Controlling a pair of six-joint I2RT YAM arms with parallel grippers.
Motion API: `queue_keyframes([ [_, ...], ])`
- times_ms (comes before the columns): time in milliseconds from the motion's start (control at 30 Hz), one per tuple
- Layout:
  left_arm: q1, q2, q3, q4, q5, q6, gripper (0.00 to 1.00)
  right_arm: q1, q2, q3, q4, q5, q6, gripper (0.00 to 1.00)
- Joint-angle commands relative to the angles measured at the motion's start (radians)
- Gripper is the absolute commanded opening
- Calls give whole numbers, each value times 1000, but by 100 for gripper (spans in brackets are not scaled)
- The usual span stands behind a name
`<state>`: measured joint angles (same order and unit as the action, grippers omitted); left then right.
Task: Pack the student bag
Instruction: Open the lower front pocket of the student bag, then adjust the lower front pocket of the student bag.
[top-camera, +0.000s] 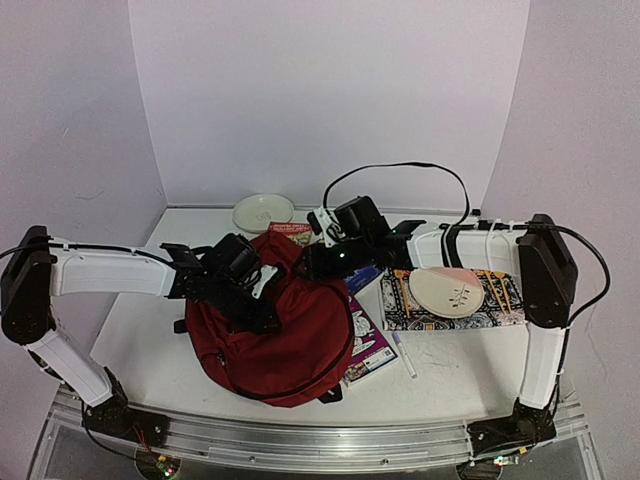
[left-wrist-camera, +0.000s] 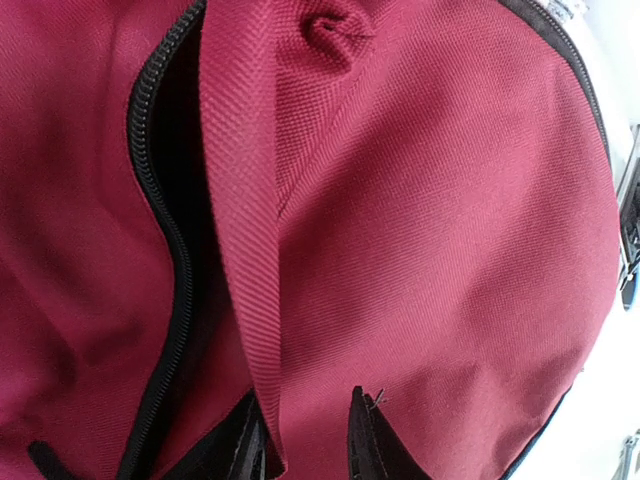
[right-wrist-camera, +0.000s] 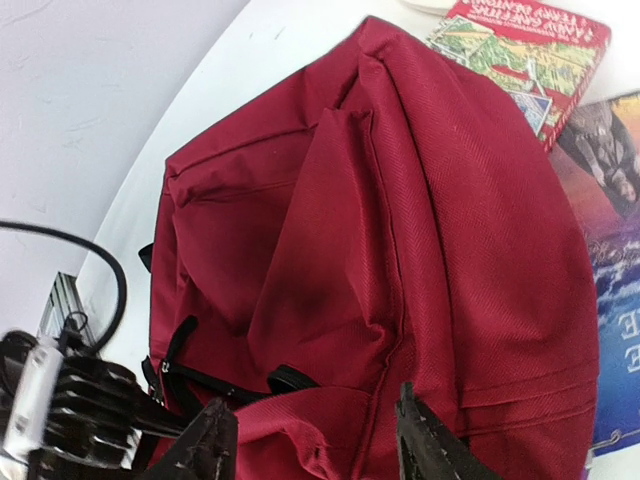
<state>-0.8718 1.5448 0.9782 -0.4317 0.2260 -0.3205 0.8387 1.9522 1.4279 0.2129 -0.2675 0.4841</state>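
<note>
Left pincer (left-wrist-camera: 308, 440) sits on the student bag (top-camera: 275, 330), with a taut fold of red fabric beside the open zip (left-wrist-camera: 178, 290) running between its fingers. I cannot tell whether it is clamped. Right pincer (right-wrist-camera: 318, 435) is released, its fingers spread over the bag's far right part. I see the bag lying on the tabletop (top-camera: 150, 350), with a red book (right-wrist-camera: 520, 50) just beyond it and a purple magazine (top-camera: 368, 345) against its right side.

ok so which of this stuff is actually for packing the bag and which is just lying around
For the job:
dark red backpack
red book, likely to be packed
purple book, likely to be packed
white pen, likely to be packed

Just lying about:
cream bowl
plate
patterned mat under the plate
</note>
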Motion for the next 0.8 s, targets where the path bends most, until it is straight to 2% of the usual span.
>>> queue_keyframes([
  [0,-25,-9,-42,146,18,-65,29,16,-44,-10,-7,54,75,63],
  [167,-50,-8,-53,196,-64,-80,29,32,-18,7,-52,81,95,71],
  [433,-56,-29,-57,230,-146,-105,32,52,35,25,-135,119,112,74],
  [600,-56,-35,-66,243,-136,-117,32,56,65,26,-151,122,111,69],
  [767,-58,-47,-70,260,-123,-125,33,56,83,19,-156,136,80,57],
])
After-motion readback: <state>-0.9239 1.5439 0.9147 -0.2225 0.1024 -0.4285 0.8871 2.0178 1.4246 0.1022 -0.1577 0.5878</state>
